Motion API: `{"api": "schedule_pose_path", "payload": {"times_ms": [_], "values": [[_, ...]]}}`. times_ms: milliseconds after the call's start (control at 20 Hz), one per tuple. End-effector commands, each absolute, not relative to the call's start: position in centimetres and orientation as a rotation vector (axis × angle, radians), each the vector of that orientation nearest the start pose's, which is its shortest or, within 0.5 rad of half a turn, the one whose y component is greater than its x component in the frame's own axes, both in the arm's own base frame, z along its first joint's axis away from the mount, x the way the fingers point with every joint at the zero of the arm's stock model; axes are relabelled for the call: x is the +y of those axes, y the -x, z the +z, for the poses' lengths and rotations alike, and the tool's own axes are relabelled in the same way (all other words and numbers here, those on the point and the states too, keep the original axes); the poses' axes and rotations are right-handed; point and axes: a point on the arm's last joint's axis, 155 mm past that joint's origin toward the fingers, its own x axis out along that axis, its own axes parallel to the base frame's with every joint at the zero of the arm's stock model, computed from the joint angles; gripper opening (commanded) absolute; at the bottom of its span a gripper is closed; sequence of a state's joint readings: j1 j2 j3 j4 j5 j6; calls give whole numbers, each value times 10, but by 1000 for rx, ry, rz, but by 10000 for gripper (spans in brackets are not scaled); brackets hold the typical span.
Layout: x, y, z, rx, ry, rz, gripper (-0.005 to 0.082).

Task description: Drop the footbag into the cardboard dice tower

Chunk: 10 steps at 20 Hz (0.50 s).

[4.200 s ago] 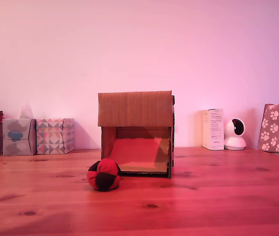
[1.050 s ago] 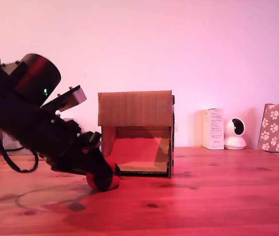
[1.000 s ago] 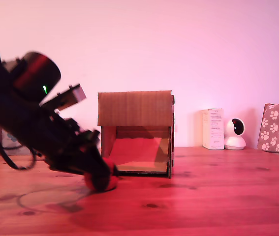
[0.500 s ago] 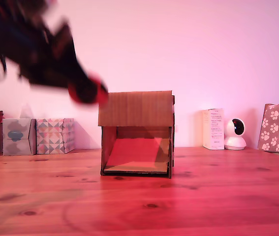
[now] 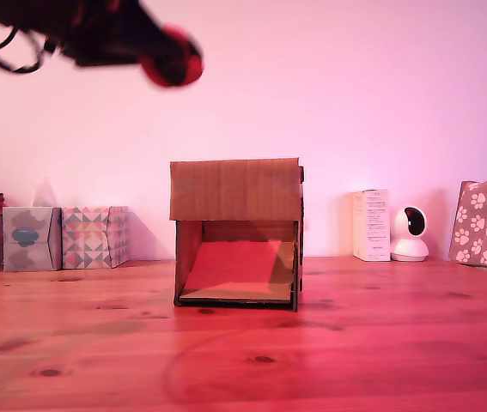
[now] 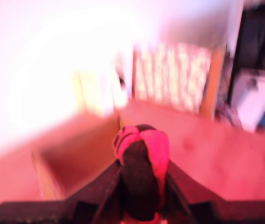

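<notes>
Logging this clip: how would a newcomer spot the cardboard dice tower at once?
Start at the wooden table against the pale wall. At its middle stands the cardboard dice tower, a plain brown box with an open lower front showing a sloped ramp. Unlike the patterned boxes nearby, it is unprinted.

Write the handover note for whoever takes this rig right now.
Hand: shut on the footbag, carried high in the air, above the cardboard dice tower and toward the exterior view's left of it.
Tower: upright on the wooden table, front opening and ramp empty.
Done: footbag picked up and raised.
Left: bring it over the tower's top and release. The top opening does not show in the exterior view; the wrist view is blurred, so check alignment before letting go.
</notes>
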State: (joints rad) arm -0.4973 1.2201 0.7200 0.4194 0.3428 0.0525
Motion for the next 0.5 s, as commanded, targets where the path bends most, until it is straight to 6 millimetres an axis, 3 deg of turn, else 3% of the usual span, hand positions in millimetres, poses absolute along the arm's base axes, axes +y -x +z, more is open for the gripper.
{"api": "schedule_pose_path", "payload": {"times_ms": [0, 250, 450], "values": [[-258, -344, 266, 62, -56, -840, 164], [-282, -382, 266, 138, -60, -847, 164], [-300, -415, 248, 318, -75, -845, 165]]}}
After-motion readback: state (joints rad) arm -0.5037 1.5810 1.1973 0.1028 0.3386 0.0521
